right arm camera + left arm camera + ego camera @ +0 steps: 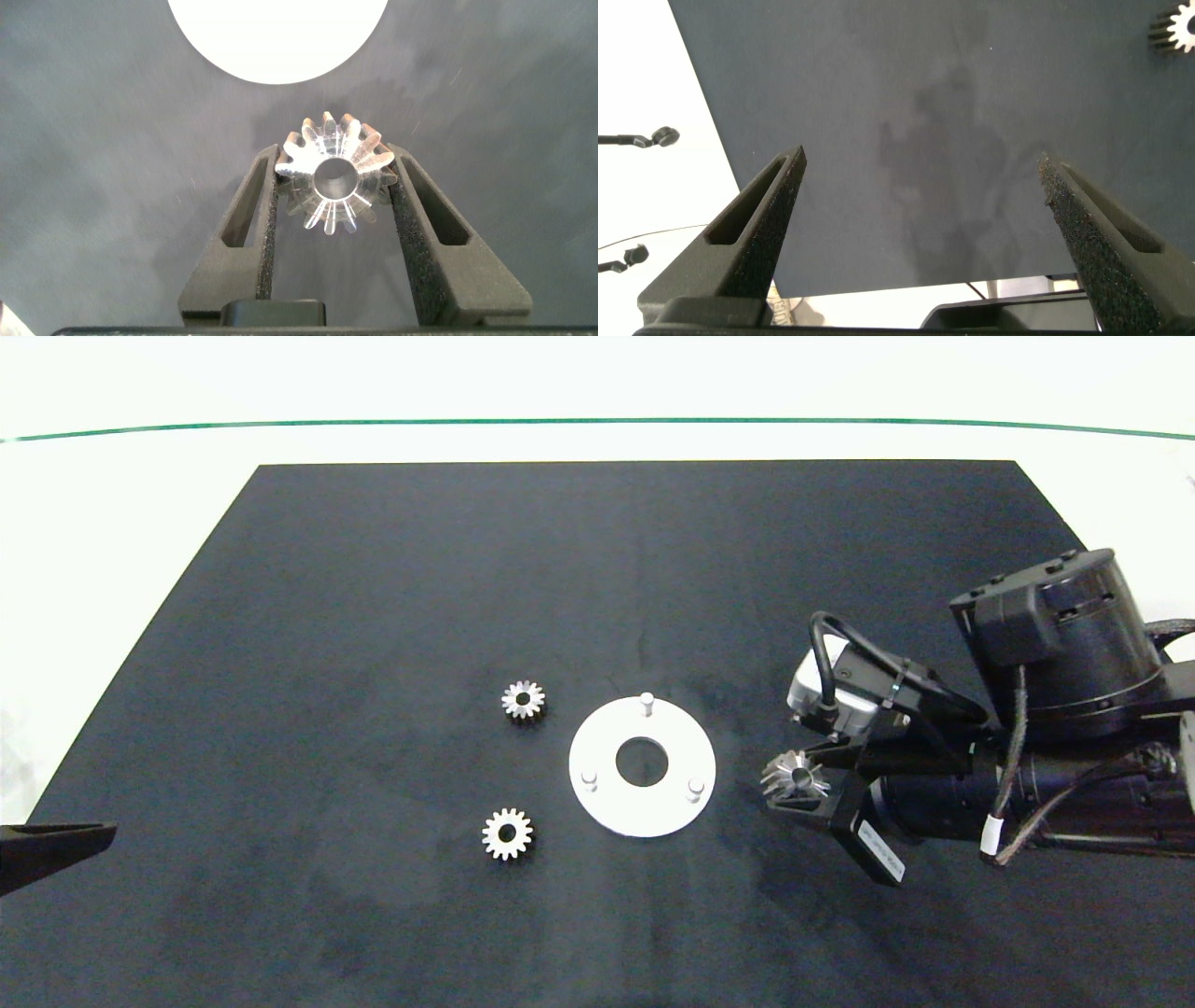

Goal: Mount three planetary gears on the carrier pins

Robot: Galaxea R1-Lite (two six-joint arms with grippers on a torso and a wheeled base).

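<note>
Three gears total, and your right gripper [795,782] is clamped on one [794,775], tilted, just off the white disc's [597,742] right edge above the black mat [373,569]. Other two gears lie flat left of the disc: one [523,699] further back, one [507,833] nearer. All three carrier pins [646,701] are bare. Left gripper [920,243] sits parked at the mat's left edge w/ fingers spread wide, holding nothing.
</note>
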